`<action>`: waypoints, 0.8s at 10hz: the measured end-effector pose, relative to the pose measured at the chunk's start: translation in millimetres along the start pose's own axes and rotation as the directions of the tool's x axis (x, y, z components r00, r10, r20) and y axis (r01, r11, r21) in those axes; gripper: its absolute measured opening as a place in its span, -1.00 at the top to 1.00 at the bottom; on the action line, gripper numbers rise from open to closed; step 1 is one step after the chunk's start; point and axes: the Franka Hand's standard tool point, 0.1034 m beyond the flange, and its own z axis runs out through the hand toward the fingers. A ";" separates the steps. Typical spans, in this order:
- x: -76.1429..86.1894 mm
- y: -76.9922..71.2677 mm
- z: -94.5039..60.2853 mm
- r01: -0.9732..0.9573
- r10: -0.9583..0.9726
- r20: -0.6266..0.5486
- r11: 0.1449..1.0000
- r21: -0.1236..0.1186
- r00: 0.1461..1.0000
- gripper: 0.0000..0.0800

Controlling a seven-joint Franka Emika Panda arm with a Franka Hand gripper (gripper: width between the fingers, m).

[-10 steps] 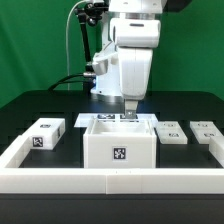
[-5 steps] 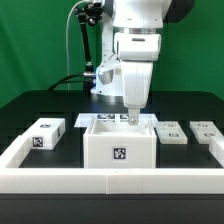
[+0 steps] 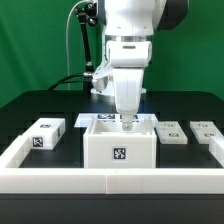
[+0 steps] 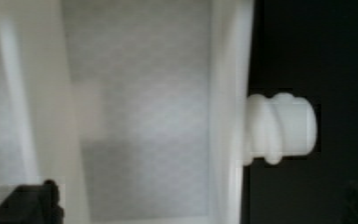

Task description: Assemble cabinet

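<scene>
The cabinet (image 3: 119, 146), a big white open-topped box with a square tag on its front, stands at the table's middle. My gripper (image 3: 127, 122) hangs straight down over its far wall. In the wrist view the cabinet's white wall (image 4: 226, 90) runs between my two dark fingertips (image 4: 27, 203), which stand wide apart, so the gripper (image 4: 194, 206) is open and holds nothing. A ribbed white knob (image 4: 282, 128) sticks out from that wall's outer side. A tagged white block (image 3: 44, 135) lies on the exterior view's left, and two more (image 3: 171, 134) (image 3: 206, 131) on its right.
A low white border rail (image 3: 110, 180) runs along the front and up both sides. The marker board (image 3: 88, 120) lies flat behind the cabinet. The arm's base and black cables (image 3: 84, 60) stand at the back.
The wrist has turned and the hand has shifted slightly toward the exterior view's left. The fingertips stay at the cabinet's far wall. The cabinet and blocks have not moved.
</scene>
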 end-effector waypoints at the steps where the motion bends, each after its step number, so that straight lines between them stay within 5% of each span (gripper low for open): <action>1: 0.7 0.1 0.4 -0.006 0.006 -0.002 1.000 -0.010 1.000 -0.99; 8: 19.4 -0.5 -3.9 -0.052 0.052 -0.003 0.999 -0.014 0.999 -0.99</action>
